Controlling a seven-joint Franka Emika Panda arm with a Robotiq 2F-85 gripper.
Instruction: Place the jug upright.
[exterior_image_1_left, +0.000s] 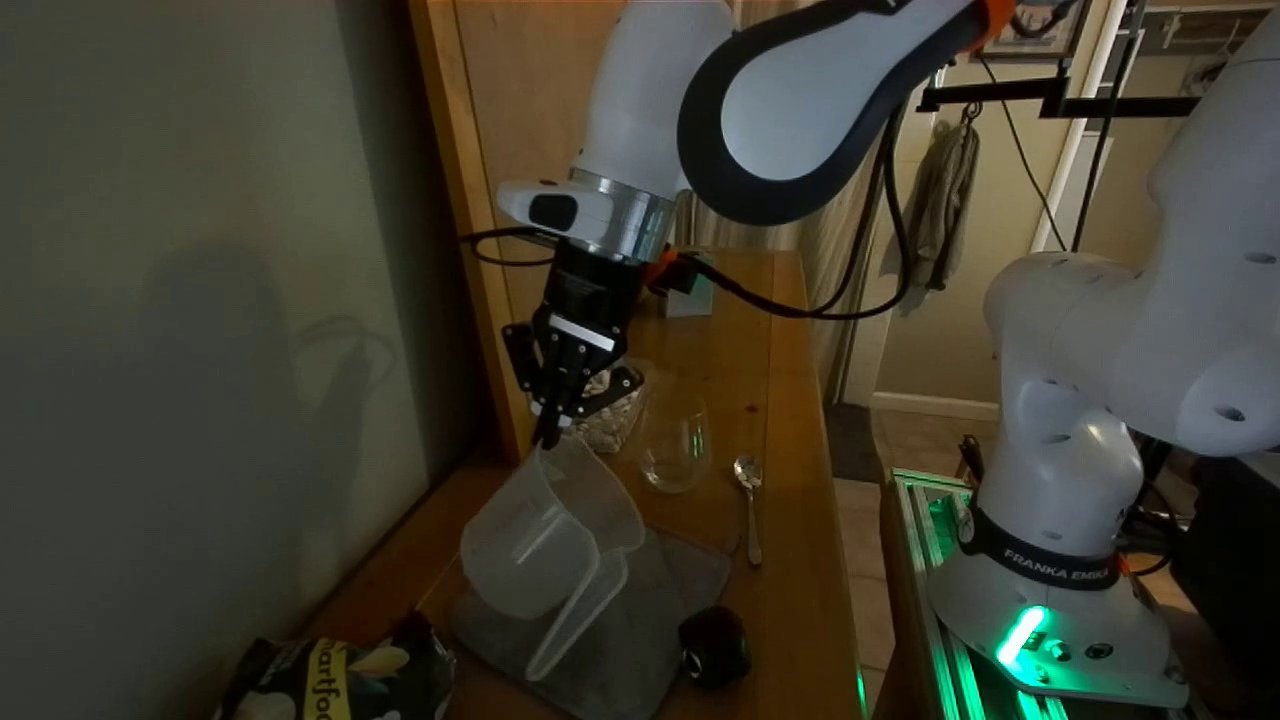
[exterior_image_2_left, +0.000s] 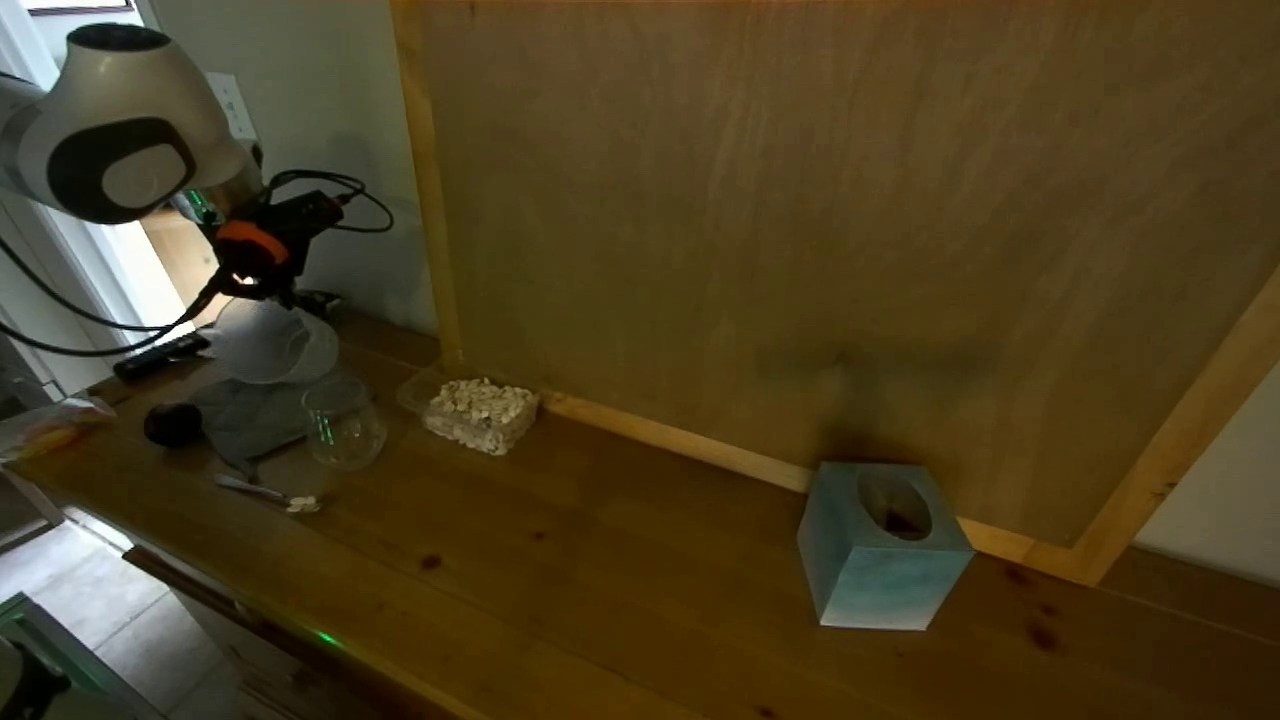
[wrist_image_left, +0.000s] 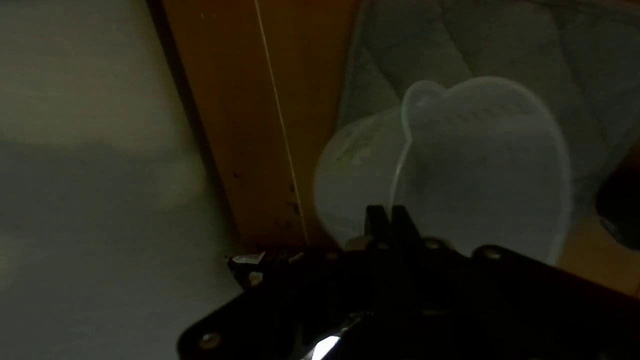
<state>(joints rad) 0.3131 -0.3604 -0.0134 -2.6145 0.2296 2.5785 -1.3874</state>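
- In an exterior view, the gripper (exterior_image_1_left: 548, 435) is pinching the rim of the translucent plastic jug (exterior_image_1_left: 520, 555), which is tilting just below it; the view is not showing whether the base is touching the grey quilted mat (exterior_image_1_left: 655, 610). An oat container (exterior_image_1_left: 612, 432) is hiding partly behind the gripper. Below, a black snack bag (exterior_image_1_left: 350, 675) is being cut off.
- In an exterior view, the gripper's lower end is blurring into darkness above the jug. To its left, a pale bag (exterior_image_2_left: 50, 425) is being cut off.
- In the wrist view, two fingertips (wrist_image_left: 376, 217) are standing close together, rim between them, while the gripper is covering part of the jug. Right of it, a black object (wrist_image_left: 622, 200) is running offscreen, too dark to name.
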